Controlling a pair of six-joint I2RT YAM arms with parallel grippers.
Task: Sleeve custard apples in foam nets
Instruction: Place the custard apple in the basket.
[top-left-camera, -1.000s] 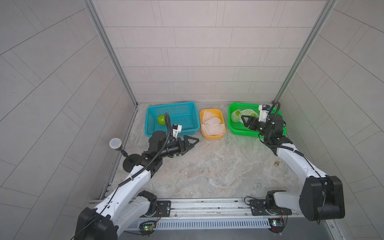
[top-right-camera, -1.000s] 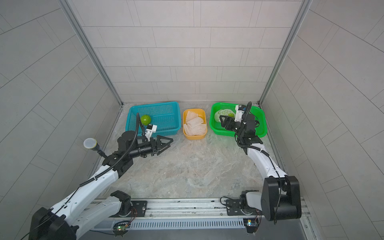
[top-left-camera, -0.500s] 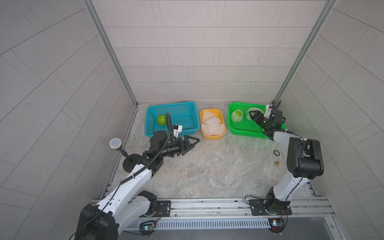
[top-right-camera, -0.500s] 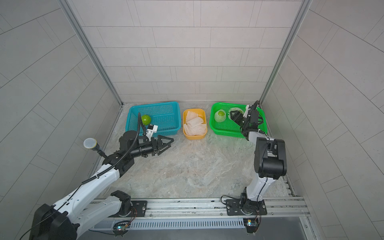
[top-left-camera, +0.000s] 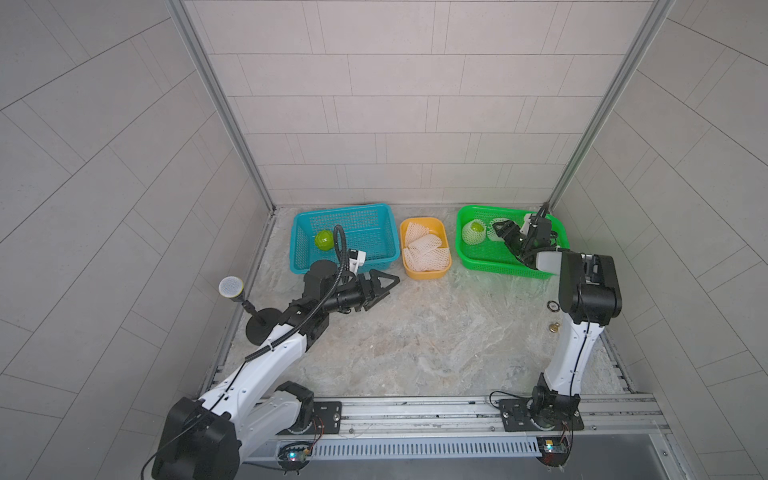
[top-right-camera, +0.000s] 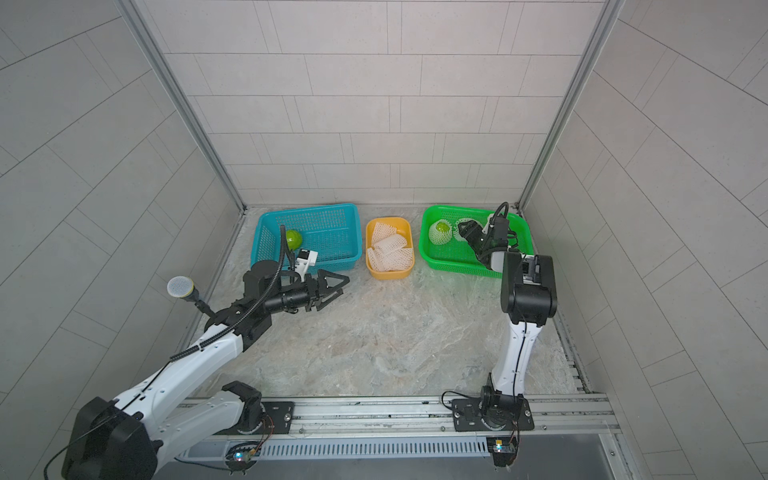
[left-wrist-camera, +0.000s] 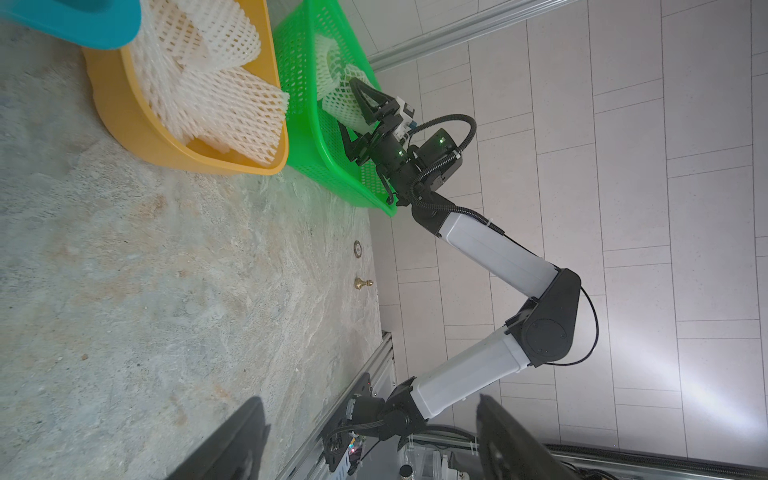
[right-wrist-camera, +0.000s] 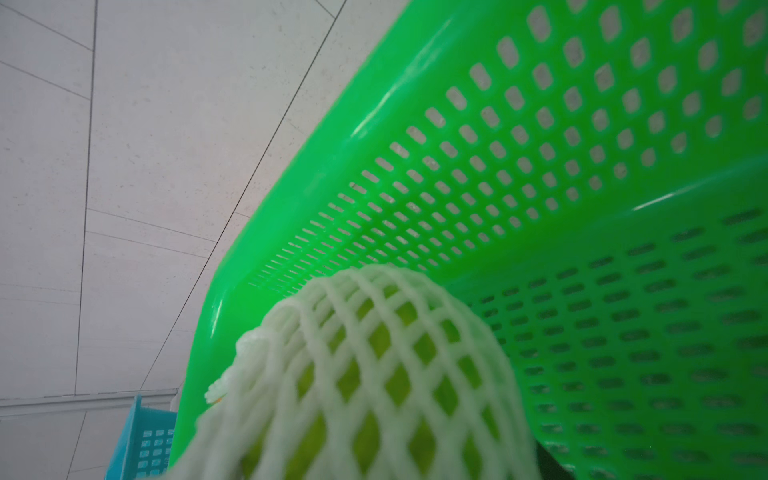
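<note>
A mic (top-left-camera: 231, 287) on its stand sits at the left edge of the table (top-left-camera: 415, 340), close beside the left arm. A small ring (top-left-camera: 552, 306) and a brass knob (top-left-camera: 554, 328) lie on the table just by the right arm's upright link. Along the back wall there are three containers in a row: blue basket (top-left-camera: 340, 208), yellow tub (top-left-camera: 424, 276), green basket (top-left-camera: 490, 262). The blue basket holds one bare apple (top-left-camera: 323, 240) near its left wall, and the left arm's cable loops in front of it in both top views. The yellow tub is heaped with loose nets (top-left-camera: 424, 253). The green basket has one netted apple (top-left-camera: 473, 232) by its left wall. A second netted apple (right-wrist-camera: 374, 374) sits right beside it, half hidden behind the right gripper (top-left-camera: 503, 235). That gripper is down inside the basket, jaws spread wide with the second netted apple at their tips; whether they touch it I can't tell. The left gripper (top-left-camera: 388, 288) hangs over bare table just in front of the blue basket's near right corner, jaws wide apart, nothing in them. The middle and front of the table lie open as far as the rail (top-left-camera: 415, 409). The baskets sit tight to the back wall, the green one close to the right wall too.
</note>
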